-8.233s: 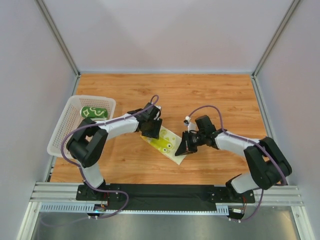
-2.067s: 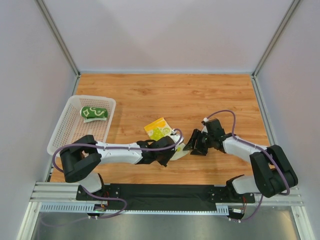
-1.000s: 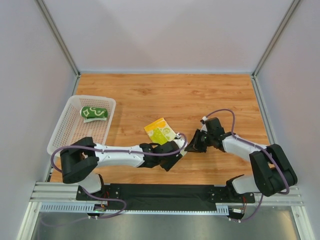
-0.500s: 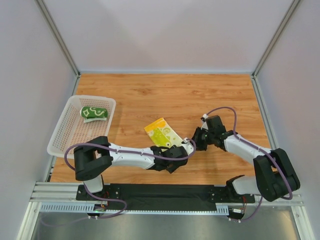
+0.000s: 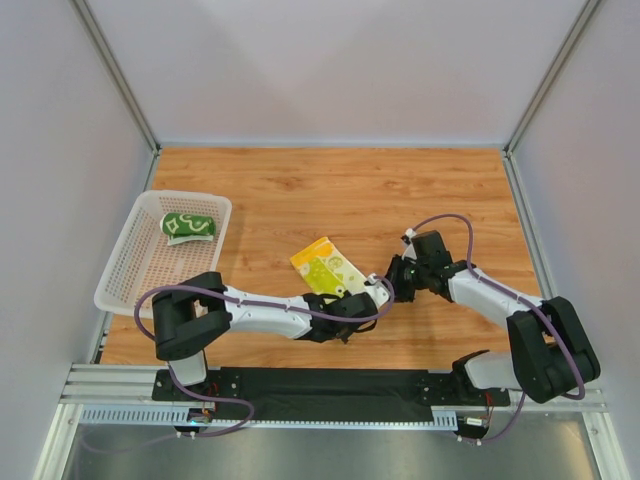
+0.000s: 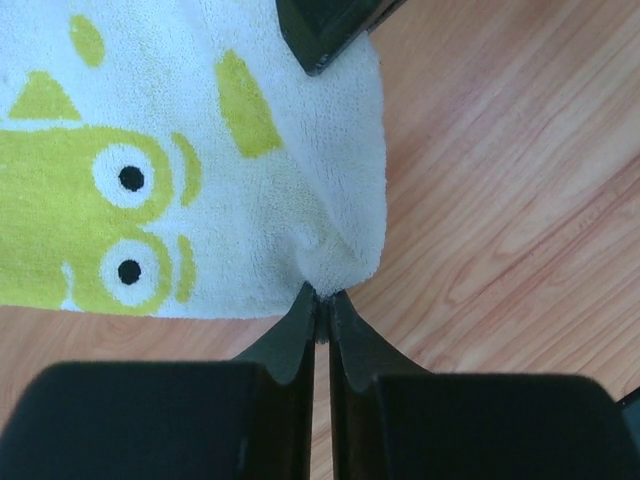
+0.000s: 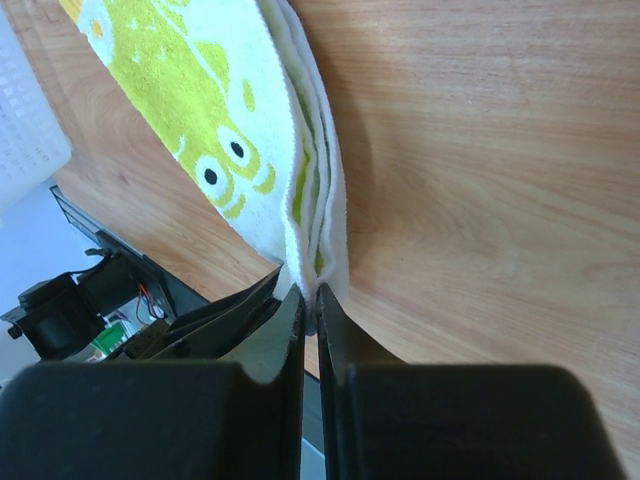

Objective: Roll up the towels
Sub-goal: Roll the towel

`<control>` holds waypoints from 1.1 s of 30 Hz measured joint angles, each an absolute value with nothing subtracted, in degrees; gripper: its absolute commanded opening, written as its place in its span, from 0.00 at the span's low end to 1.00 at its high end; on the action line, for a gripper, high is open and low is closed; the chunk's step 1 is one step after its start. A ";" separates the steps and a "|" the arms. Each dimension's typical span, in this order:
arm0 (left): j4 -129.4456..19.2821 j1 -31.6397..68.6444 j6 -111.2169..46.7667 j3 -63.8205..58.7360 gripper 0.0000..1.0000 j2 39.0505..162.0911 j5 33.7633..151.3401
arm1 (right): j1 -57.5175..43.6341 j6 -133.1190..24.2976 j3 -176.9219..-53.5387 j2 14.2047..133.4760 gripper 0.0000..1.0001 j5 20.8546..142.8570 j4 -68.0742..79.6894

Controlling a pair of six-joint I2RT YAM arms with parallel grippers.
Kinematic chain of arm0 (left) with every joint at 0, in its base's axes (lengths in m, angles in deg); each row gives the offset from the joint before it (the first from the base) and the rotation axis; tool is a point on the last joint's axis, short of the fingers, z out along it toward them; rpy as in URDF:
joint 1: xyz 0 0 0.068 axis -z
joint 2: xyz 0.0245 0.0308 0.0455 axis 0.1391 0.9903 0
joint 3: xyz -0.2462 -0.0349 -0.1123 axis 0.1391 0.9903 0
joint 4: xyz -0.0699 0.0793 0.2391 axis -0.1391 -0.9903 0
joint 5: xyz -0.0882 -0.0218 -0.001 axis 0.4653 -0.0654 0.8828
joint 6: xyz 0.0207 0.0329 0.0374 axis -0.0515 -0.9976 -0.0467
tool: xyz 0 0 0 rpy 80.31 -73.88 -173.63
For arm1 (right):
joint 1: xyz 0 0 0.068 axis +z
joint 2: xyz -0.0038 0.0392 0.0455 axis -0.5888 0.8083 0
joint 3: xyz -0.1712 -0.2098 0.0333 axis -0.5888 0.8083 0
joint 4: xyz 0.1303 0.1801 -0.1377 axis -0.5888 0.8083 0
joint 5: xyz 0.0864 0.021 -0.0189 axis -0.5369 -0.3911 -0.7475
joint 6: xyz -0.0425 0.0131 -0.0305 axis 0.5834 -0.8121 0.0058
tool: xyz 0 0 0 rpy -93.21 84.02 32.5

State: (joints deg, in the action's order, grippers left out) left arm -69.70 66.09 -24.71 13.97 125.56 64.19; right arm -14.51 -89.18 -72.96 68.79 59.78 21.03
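The yellow and lime-green towel (image 5: 324, 268) lies folded on the wooden table, its frog face showing in the left wrist view (image 6: 140, 170) and its layered edge in the right wrist view (image 7: 200, 110). My left gripper (image 5: 363, 300) (image 6: 320, 296) is shut on the towel's near white corner. My right gripper (image 5: 392, 281) (image 7: 309, 292) is shut on the stacked edge of the same end, close beside the left one. The dark green towel (image 5: 188, 225) lies rolled in the basket.
A white perforated basket (image 5: 128, 272) stands at the left of the table. Grey walls enclose the table on three sides. The black base rail (image 5: 330, 382) runs along the near edge.
My left gripper has closed on the towel's corner after sliding to the right. The right gripper has kept its grip and barely moved.
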 measured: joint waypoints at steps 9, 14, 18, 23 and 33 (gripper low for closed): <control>-69.87 63.79 -24.23 15.94 0.00 122.94 68.37 | -15.14 -86.86 -75.45 69.71 0.00 61.55 25.05; -69.24 62.70 -22.75 17.36 0.00 120.38 71.10 | -16.17 -85.59 -77.22 71.54 0.01 62.10 27.95; -68.80 61.45 -20.87 17.95 0.00 119.09 74.18 | -16.28 -84.81 -78.38 71.54 0.10 62.30 30.21; -70.51 58.92 -17.04 17.92 0.00 118.55 80.00 | -16.52 -83.71 -80.50 72.13 0.24 63.91 31.50; -75.69 52.60 -10.75 16.13 0.00 118.55 93.50 | -17.13 -81.70 -84.74 70.65 0.36 69.57 35.08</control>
